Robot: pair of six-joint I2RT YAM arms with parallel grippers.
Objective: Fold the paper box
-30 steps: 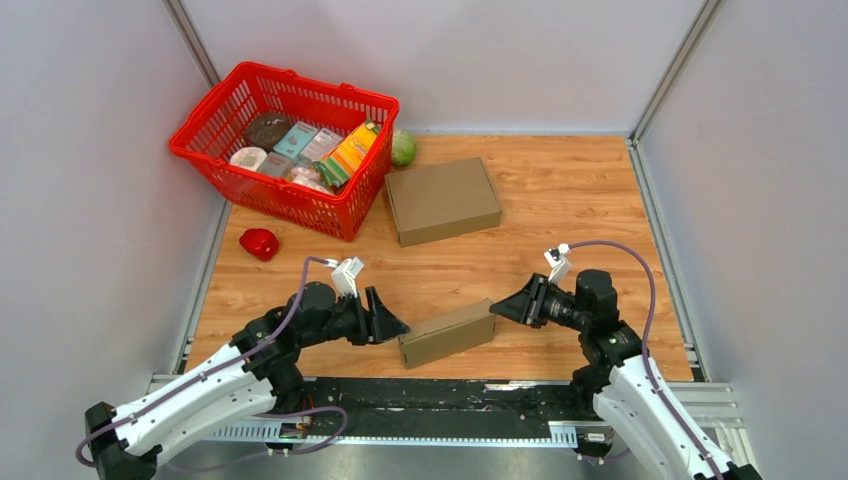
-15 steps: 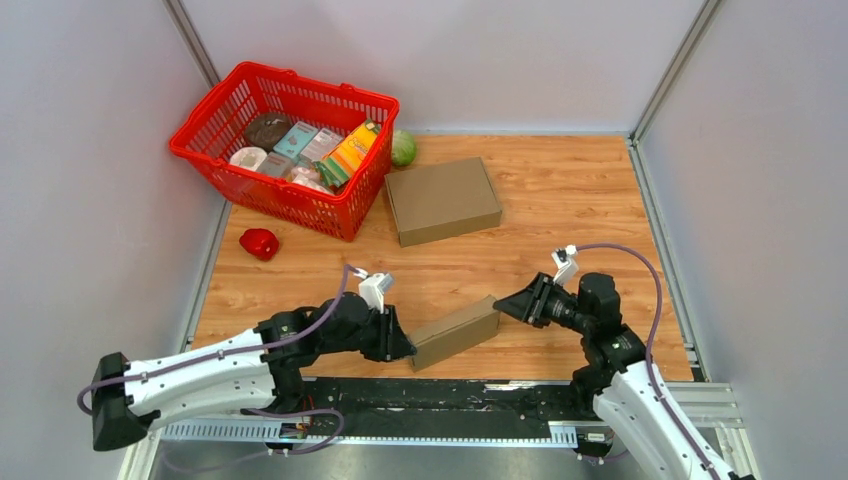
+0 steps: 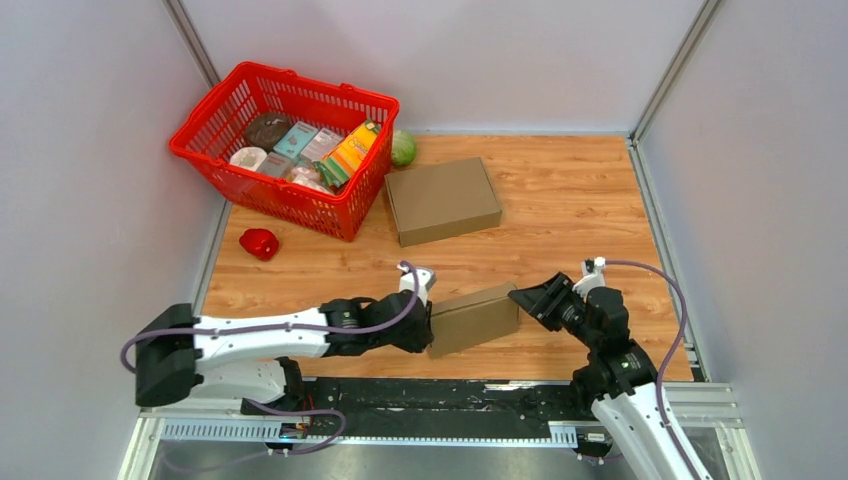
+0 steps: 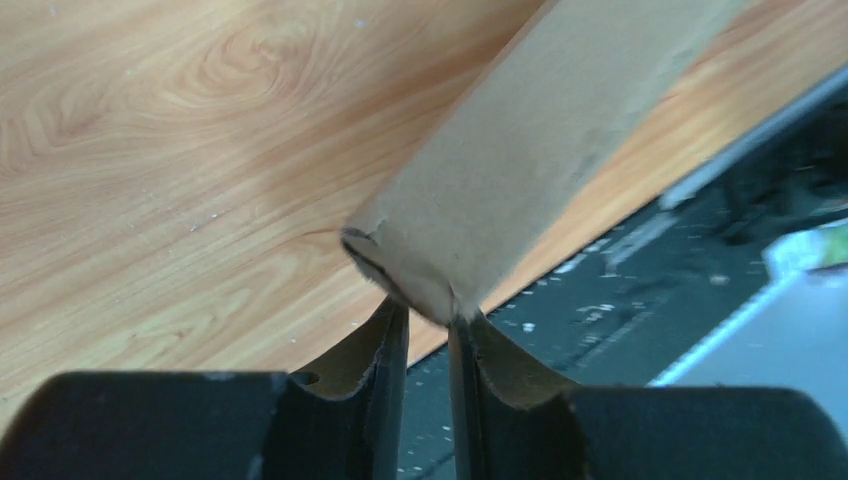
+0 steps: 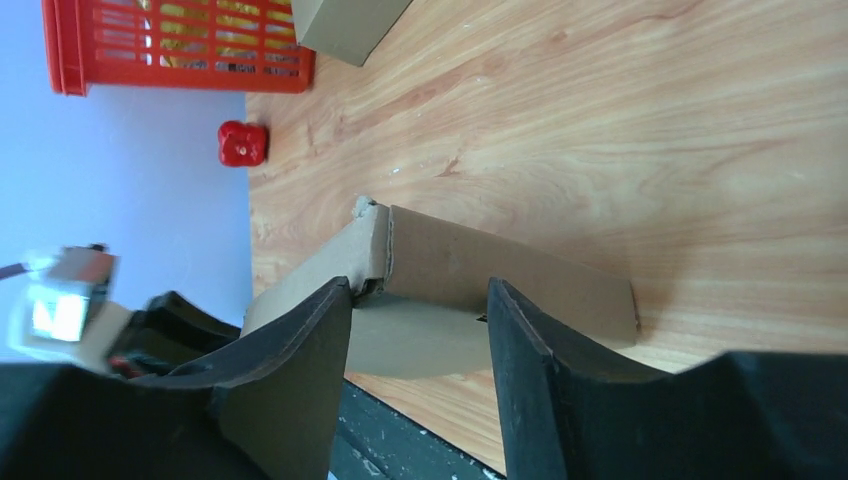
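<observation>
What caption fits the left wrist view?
Left pincer grips a corner of the paper box above the wooden table.

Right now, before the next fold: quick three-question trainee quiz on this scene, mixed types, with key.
1. True or false: the right gripper stands open at one end of the paper box.
2. Where is the small red object? A) in the right gripper B) lying on the table C) on top of the paper box
3. Which gripper pinches a corner of the paper box?
Key: 1 true; 2 B; 3 the left gripper.
</observation>
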